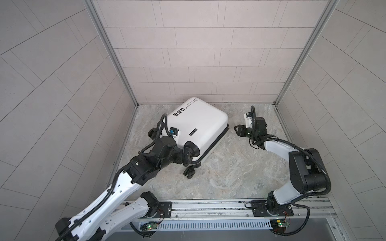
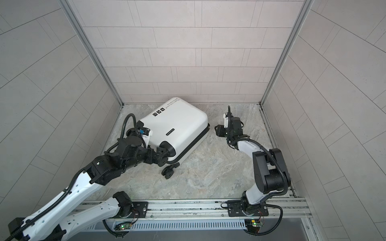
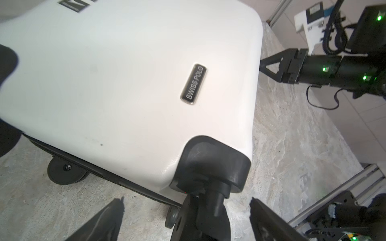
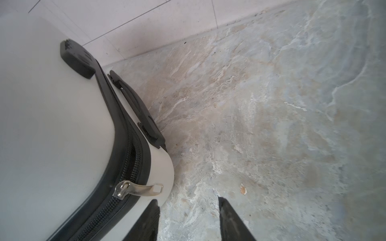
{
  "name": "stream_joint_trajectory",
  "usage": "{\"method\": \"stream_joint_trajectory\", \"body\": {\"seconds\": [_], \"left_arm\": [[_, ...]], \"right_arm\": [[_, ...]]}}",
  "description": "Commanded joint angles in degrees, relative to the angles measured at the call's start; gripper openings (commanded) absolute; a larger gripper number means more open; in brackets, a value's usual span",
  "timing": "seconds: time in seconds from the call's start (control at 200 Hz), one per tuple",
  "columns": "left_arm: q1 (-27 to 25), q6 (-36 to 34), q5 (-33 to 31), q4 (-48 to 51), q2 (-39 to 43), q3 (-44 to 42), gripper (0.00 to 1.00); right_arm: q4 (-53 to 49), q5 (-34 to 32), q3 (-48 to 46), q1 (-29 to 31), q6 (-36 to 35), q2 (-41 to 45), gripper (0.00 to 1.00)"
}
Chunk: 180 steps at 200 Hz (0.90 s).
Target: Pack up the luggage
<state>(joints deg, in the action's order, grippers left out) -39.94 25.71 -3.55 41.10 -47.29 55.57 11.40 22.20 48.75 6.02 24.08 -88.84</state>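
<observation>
The luggage point(image 1: 200, 123) point(image 2: 179, 123) is a white hard-shell suitcase. It lies closed and flat on the marble floor near the back wall, askew, with its black wheels toward the front left. My left gripper point(image 1: 186, 156) point(image 2: 161, 156) point(image 3: 186, 201) is open at its near wheel corner. A black caster wheel point(image 3: 200, 219) stands between the spread fingers, and neither finger presses on it. My right gripper point(image 1: 237, 129) point(image 2: 217, 130) point(image 4: 188, 200) is open and empty just off the suitcase's right corner. The metal zipper pull point(image 4: 137, 188) hangs beside one of its fingers.
Tiled walls close in the left, back and right sides of the marble floor point(image 1: 229, 167). An aluminium rail point(image 1: 208, 205) with both arm bases runs along the front. The suitcase's black side handle point(image 4: 135, 104) faces the back right corner.
</observation>
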Motion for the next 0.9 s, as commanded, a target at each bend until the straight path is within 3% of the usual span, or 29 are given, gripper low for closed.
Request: {"method": "stream_joint_trajectory", "body": {"seconds": [0.0, 0.09, 0.23, 0.44, 0.716, 0.896], "left_arm": [[3.44, 4.49, -0.78, 2.25, 1.79, 1.02, 1.0], [8.03, 6.64, 2.07, 0.91, 3.65, -0.2, 1.0], [16.61, 10.64, 8.51, -3.29, 6.16, -3.44, 1.0], [25.6, 17.38, 16.67, -13.32, 6.46, -9.34, 1.0], [29.9, 21.6, 21.01, -24.1, 2.34, -13.98, 1.0], [31.35, 20.09, 21.13, -26.84, -2.11, -14.87, 1.0]], "right_arm": [[-2.61, -2.73, 1.38, -1.97, 3.98, 2.32, 0.52], [-4.35, -1.89, 3.17, -4.48, 10.07, 2.17, 0.58], [-2.08, 11.87, 9.79, -5.99, 17.72, -3.02, 0.62], [2.01, 15.36, 17.24, -2.51, 22.42, -8.14, 0.67], [1.04, 21.71, 29.66, 3.02, 25.12, -20.23, 0.68], [4.93, 23.22, 30.26, 4.53, 27.86, -23.43, 0.69]]}}
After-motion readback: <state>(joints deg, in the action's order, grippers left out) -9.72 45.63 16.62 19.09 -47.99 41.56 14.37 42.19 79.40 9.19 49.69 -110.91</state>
